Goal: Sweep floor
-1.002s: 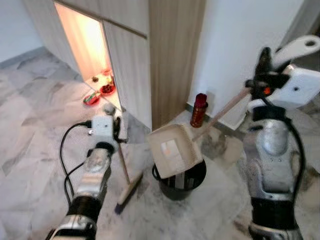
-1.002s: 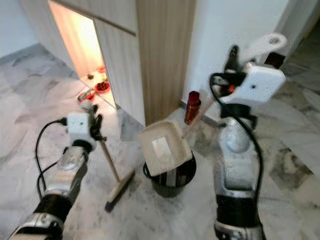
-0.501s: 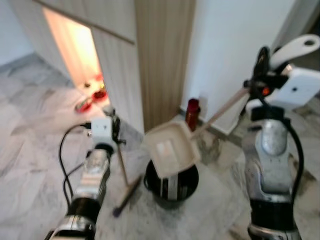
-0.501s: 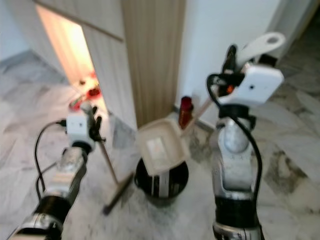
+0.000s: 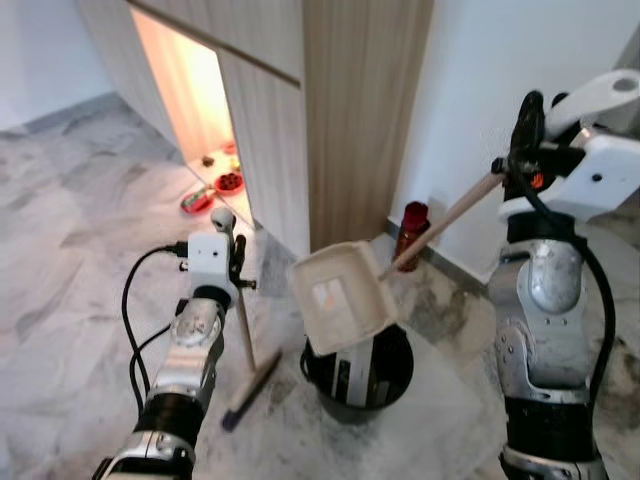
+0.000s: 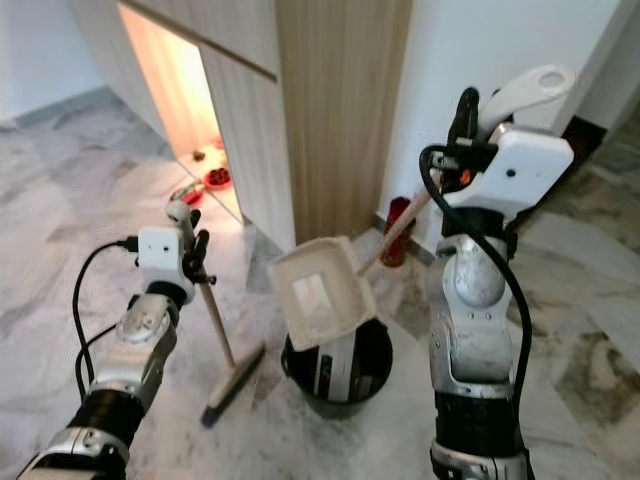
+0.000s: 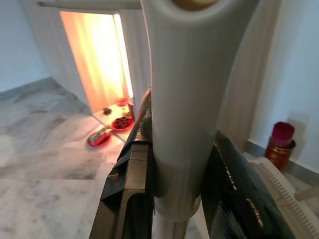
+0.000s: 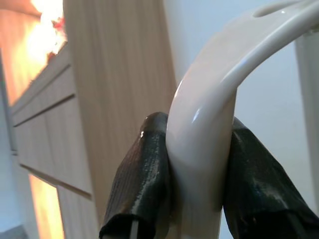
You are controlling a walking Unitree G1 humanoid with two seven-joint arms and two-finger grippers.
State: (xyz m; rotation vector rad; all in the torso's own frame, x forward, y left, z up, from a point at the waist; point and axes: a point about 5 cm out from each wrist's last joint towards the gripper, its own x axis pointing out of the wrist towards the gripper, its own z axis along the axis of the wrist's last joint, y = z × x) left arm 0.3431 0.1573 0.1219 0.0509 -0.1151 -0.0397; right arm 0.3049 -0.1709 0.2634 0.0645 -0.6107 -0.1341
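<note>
My left gripper (image 5: pixel 232 262) is shut on the wooden handle of a broom (image 5: pixel 243 345), whose brush head (image 5: pixel 247 392) rests on the marble floor left of a black bin (image 5: pixel 358 378). The broom's white handle cap (image 7: pixel 182 109) sits between the black fingers (image 7: pixel 132 169) in the left wrist view. My right gripper (image 5: pixel 527 130) is raised at the right and shut on the white handle end (image 8: pixel 209 124) of a long-handled dustpan. The cream dustpan tray (image 5: pixel 340 297) hangs tilted over the bin's mouth, its wooden pole (image 5: pixel 445 220) slanting up to my right gripper.
A wood-panelled cabinet (image 5: pixel 350 110) and a white wall (image 5: pixel 500 70) stand close behind the bin. A red canister (image 5: pixel 411 232) sits at the wall's foot. A lit recess (image 5: pixel 195 100) at the left holds small red dishes (image 5: pixel 198 200). Marble floor (image 5: pixel 70 260) stretches open to the left.
The camera has drifted slightly and steadied, so the whole scene has shifted only a little. Both grippers keep their holds, and the dustpan stays tilted over the bin.
</note>
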